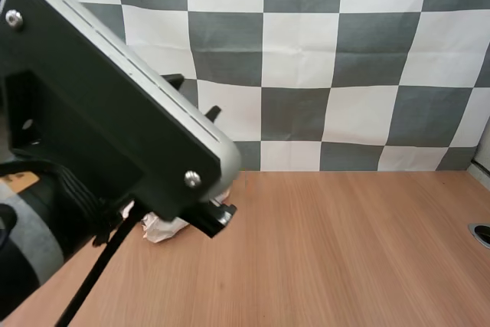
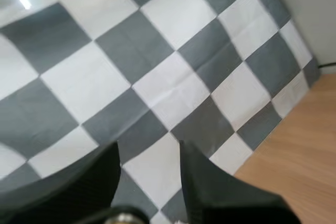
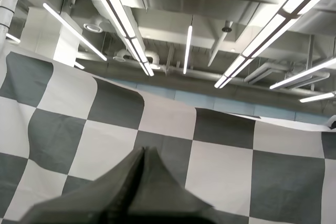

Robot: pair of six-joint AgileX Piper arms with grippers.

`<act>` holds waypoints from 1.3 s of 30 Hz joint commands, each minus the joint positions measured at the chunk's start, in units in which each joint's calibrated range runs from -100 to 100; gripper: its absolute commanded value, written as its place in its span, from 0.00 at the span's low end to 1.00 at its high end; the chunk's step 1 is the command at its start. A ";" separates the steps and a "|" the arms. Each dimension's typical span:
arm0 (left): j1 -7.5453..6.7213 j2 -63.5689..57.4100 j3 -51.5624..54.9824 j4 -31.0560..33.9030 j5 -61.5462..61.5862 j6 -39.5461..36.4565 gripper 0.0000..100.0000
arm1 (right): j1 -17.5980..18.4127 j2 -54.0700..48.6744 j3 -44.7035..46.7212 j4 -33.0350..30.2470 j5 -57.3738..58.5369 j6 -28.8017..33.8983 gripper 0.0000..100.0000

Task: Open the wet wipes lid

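A white crinkled pack of wet wipes lies on the wooden table at the left, mostly hidden behind my left arm; its lid is out of sight. My left gripper is raised high above the table, pointing at the back wall. In the left wrist view the left gripper is open, its two black fingers apart with nothing between them. My right gripper points upward, fingers closed together into one dark wedge, holding nothing.
The bulky body of my left arm sits close to the high camera and covers the left part of the table. A small dark round object lies at the table's right edge.
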 commanded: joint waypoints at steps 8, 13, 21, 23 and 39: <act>-0.02 -0.09 8.69 19.81 -42.98 -27.68 0.59 | 0.01 -1.96 36.21 -2.24 -34.60 -1.23 0.00; -2.52 -0.09 15.42 21.88 -41.29 -28.17 0.59 | 0.01 -1.96 48.07 -1.58 -51.29 -1.23 0.00; -5.27 -1.70 34.80 25.80 -61.45 -28.22 0.59 | 0.01 -7.67 62.94 -1.28 -55.28 -0.86 0.00; -5.34 -2.75 38.52 25.80 -65.19 -28.22 0.59 | -0.07 -9.29 66.76 0.69 -55.28 -0.86 0.00; -5.34 -4.62 46.30 25.80 -60.68 -34.98 0.59 | -1.48 -14.26 72.72 7.60 -26.93 -0.86 0.00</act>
